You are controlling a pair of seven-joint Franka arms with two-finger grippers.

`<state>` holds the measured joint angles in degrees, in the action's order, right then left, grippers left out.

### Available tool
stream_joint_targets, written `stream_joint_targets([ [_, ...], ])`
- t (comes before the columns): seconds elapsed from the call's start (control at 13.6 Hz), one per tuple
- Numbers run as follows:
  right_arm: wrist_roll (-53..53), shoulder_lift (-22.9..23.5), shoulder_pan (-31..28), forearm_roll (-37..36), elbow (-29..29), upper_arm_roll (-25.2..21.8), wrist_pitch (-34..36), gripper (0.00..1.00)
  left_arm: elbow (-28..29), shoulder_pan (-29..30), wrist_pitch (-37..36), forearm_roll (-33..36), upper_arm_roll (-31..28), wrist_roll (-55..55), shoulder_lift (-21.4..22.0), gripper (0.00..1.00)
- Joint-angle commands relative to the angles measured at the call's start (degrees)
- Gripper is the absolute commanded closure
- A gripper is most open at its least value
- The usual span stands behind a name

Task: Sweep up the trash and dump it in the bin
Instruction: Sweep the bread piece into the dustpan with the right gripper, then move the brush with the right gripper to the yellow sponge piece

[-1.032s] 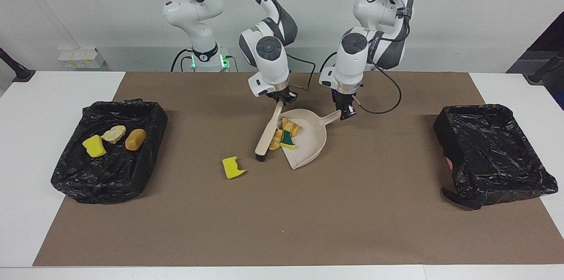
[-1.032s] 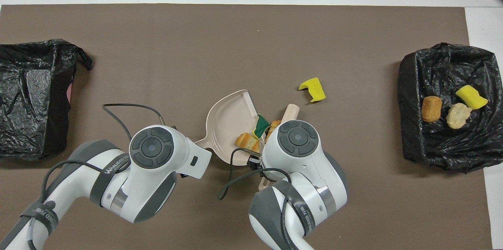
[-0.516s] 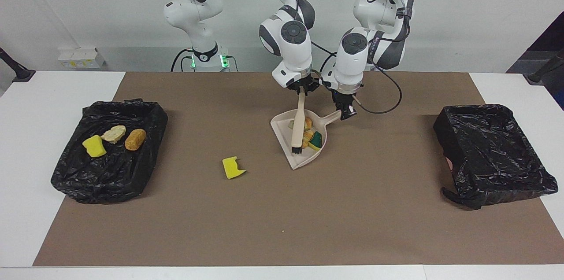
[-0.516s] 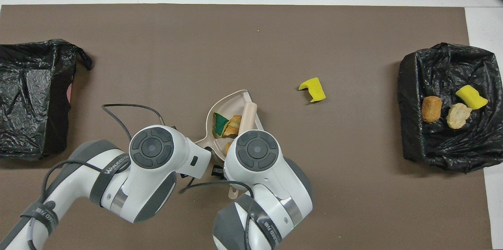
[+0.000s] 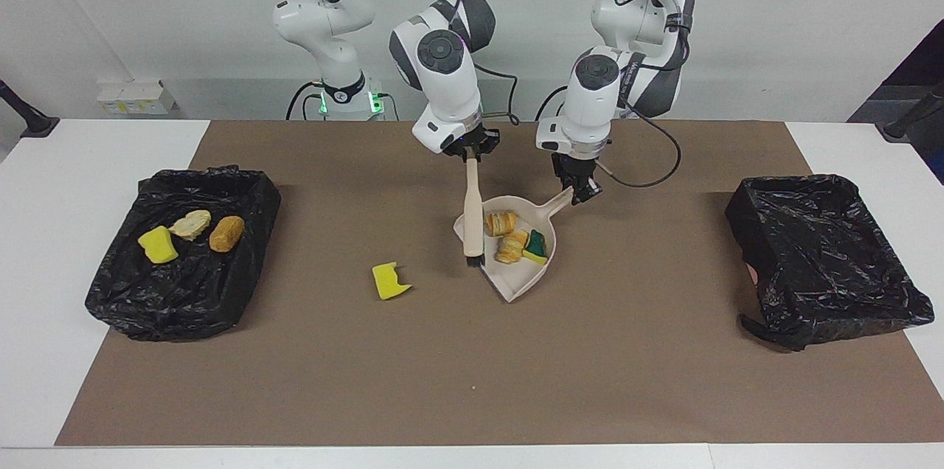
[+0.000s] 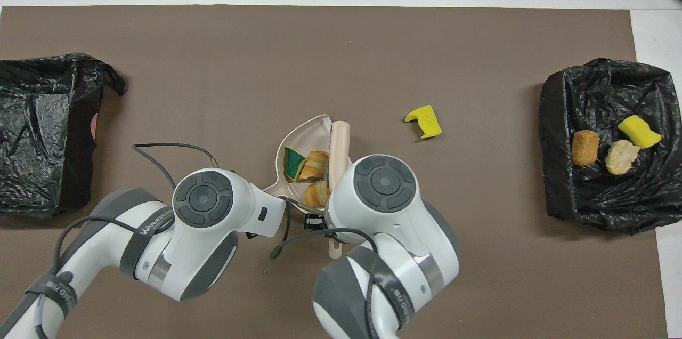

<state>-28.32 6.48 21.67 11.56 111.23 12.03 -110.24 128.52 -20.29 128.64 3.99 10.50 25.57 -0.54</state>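
Three scraps (image 5: 516,237) in dustpan (image 5: 520,279) — brush (image 5: 472,214) at its rim.

Arms: two. Right gripper (image 5: 472,154), one brush (image 5: 472,207) in its grip. Left gripper (image 5: 581,194), one dustpan (image 5: 525,279) by the handle.

Bins: two, black-lined, one at each end of the table: bin with scraps (image 5: 243,273), bin without (image 5: 826,255).

Scraps: seven in all.
- In the dustpan, three: two bread chunks (image 5: 501,222) (image 5: 510,246), one green-backed sponge piece (image 5: 536,248).
- On the mat (image 5: 442,366), one: yellow sponge piece (image 5: 389,281).
- In the bin at the right arm's end, three: one yellow sponge (image 5: 158,244), one pale bread chunk (image 5: 190,223), one orange-brown chunk (image 5: 226,233).

By kind: three sponge, four bread-like.
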Motion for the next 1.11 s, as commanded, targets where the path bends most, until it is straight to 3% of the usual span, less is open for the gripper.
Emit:
stream_joint_targets([
  [0.0,6.14,-0.16,-3.46,-6.87,0.92,0.36,0.02,1.0,-2.92,-0.28,1.17,0.23,-0.31,-5.51,-2.27,1.0],
  [0.22,12.05,0.73,-9.79,-13.47,0.92,0.27,1.16,1.0,-3.01,-0.37,1.45,-0.57,-0.31,-6.15,-2.45,1.0],
  [0.66,16.18,1.08,-17.09,-26.57,0.92,0.36,6.97,1.0,-2.92,-1.07,-2.69,-0.48,-0.31,1.5,-1.83,1.0],
  [1.03,18.65,3.36,-19.56,-25.98,1.8,0.54,4.6,1.0,-2.83,-0.89,-3.3,-0.48,-0.31,2.03,-1.75,1.0],
])
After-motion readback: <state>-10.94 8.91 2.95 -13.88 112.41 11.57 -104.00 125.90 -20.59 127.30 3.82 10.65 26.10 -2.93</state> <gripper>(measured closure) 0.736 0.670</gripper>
